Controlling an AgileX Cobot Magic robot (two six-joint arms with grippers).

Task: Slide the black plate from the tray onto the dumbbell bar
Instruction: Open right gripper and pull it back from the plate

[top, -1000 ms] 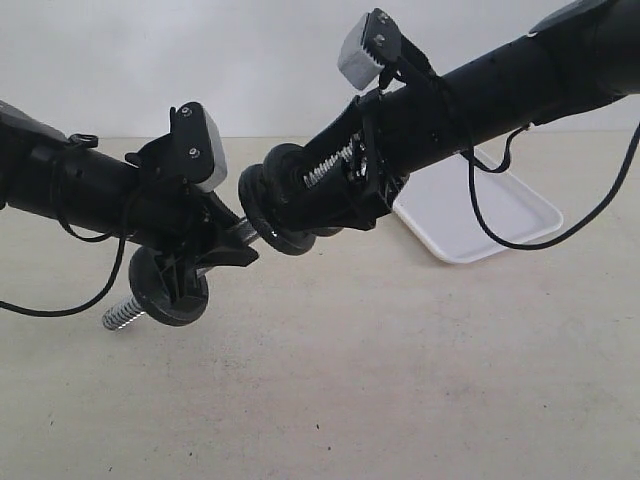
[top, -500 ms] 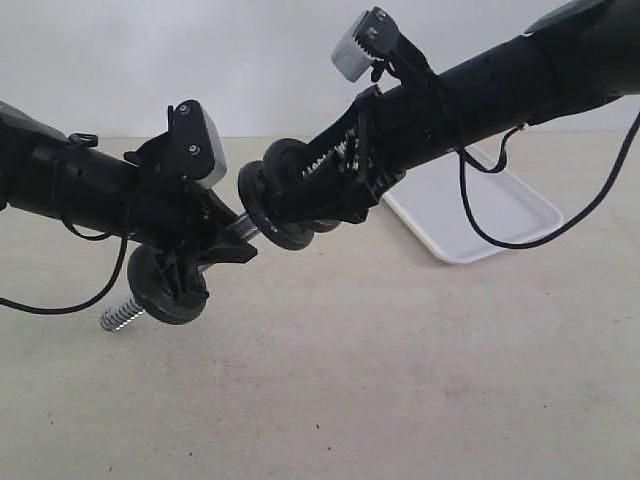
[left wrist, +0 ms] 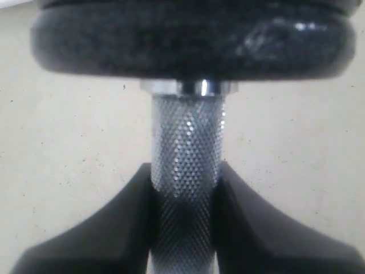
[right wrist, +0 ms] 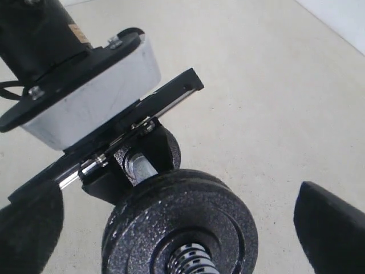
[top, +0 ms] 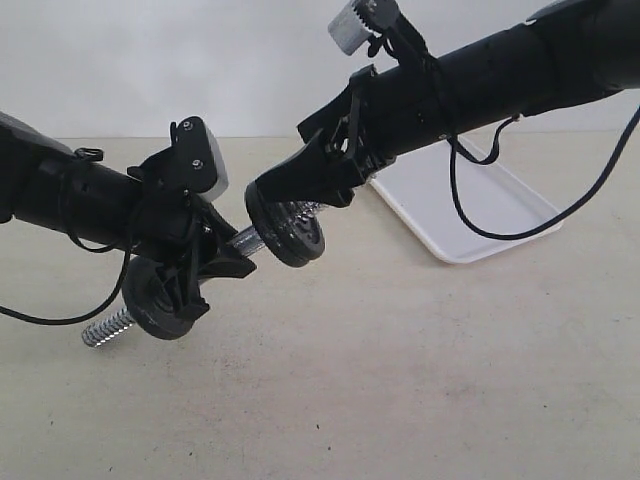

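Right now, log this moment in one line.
left gripper: shut on dumbbell bar | black plate: threaded on bar | right gripper: open, not gripping plate

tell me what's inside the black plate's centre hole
The threaded end of the dumbbell bar pokes through the black plate; the stretch within is covered.

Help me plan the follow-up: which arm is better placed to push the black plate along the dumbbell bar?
Right. The right gripper stands open beside the black plate; the left gripper is clamped on the knurled middle of the dumbbell bar, holding it up.
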